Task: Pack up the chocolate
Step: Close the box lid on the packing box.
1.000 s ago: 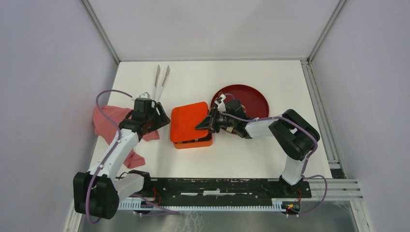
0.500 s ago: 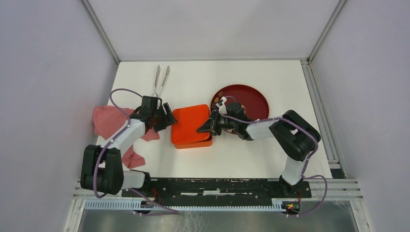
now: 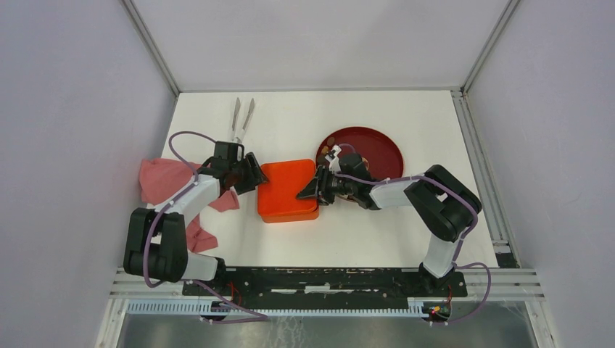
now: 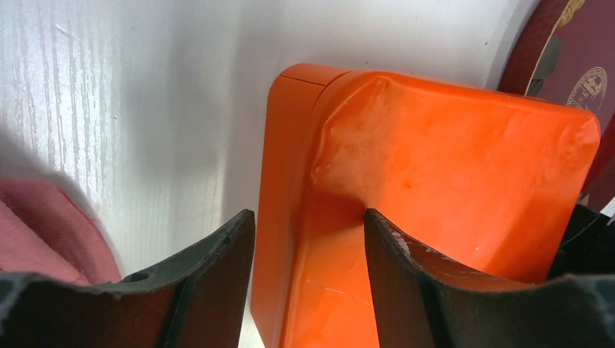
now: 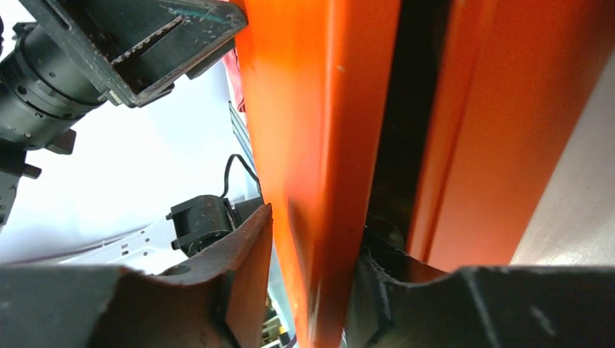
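Note:
The orange box [image 3: 288,191] lies mid-table with its orange lid [image 4: 450,159] on top, its right side still raised, hiding what is inside. Small pieces of chocolate [image 3: 331,151] sit on the left rim of the dark-red plate [image 3: 377,148]. My left gripper [image 3: 250,174] is at the box's left edge, open, one finger [image 4: 217,268] beside the side wall and the other resting on the lid. At the box's right edge, my right gripper [image 3: 308,191] has the lid's rim [image 5: 326,145] between its fingers with a gap on one side, so it is open.
Metal tongs [image 3: 241,119] lie at the back left. A pink cloth [image 3: 163,181] lies under the left arm. The plate [image 4: 580,43] stands right behind the box, under the right arm.
The lid has dropped lower on the box, its right side still raised. My left gripper moved right to the box's edge and narrowed. My right gripper's jaws widened off the lid.

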Action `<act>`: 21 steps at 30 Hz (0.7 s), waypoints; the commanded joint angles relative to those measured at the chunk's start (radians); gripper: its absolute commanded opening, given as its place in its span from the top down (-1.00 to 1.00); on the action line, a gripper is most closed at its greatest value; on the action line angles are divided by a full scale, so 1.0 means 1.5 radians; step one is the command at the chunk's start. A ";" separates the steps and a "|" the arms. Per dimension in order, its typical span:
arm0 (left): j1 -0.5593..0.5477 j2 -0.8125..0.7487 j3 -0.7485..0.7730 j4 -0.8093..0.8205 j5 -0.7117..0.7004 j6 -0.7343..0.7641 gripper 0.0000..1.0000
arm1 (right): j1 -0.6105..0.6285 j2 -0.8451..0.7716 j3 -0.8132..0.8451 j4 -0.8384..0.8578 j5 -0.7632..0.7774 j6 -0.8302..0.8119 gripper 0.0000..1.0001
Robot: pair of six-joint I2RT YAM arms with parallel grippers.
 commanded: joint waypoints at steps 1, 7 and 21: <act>-0.001 0.027 0.008 -0.033 -0.036 0.040 -0.22 | -0.007 -0.026 0.029 -0.020 0.025 -0.068 0.11; -0.001 0.045 0.015 -0.044 -0.045 0.045 -0.18 | -0.015 -0.027 0.074 -0.090 0.033 -0.164 0.07; -0.002 0.067 0.020 -0.047 -0.035 0.053 -0.15 | -0.018 -0.064 0.090 -0.208 0.070 -0.285 0.01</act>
